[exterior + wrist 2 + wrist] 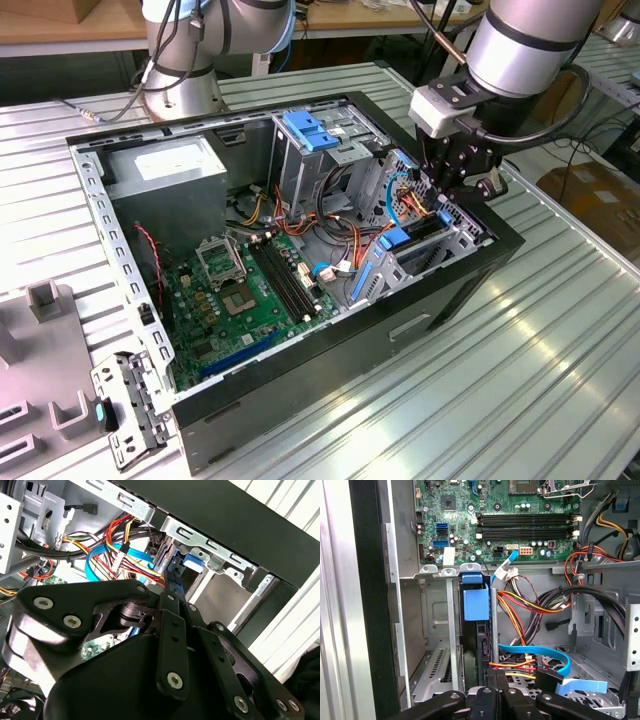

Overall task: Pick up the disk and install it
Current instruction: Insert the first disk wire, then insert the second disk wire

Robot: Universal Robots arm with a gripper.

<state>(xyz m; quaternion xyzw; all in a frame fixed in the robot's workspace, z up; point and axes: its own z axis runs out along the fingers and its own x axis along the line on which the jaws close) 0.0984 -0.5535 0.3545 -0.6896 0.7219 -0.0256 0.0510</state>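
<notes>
My gripper [496, 695] sits closest in the first wrist view, its two black fingers [487, 702] drawn in at the upper edge of the disk [479, 650]. As far as I can judge, I am shut and not clamped on the disk.

The disk stands on edge, upright, inside the drive cage [435, 645] at the front corner of the computer case [400, 330]. Its light-blue rail [476, 604] shows at the far end of the slot. In the exterior view I hang straight above that cage, and the same blue plastic [395, 238] is just below me.

I judge the disk to be stiff and fairly heavy for its size, with smooth metal faces that could slip — so a firm pinch across the flat faces near the middle of the edge seems right. The plastic rails look flexible and the casing dislikes knocks, so I would not squeeze the rails or let it jam against the cage walls.

Just beside the slot, a flat blue cable [540, 655] and a bundle of red, yellow and black wires [530, 600] lie close enough to snag.

Farther off is the motherboard [520, 510], and beyond it the power supply [165, 170] at the case's far corner.
</notes>
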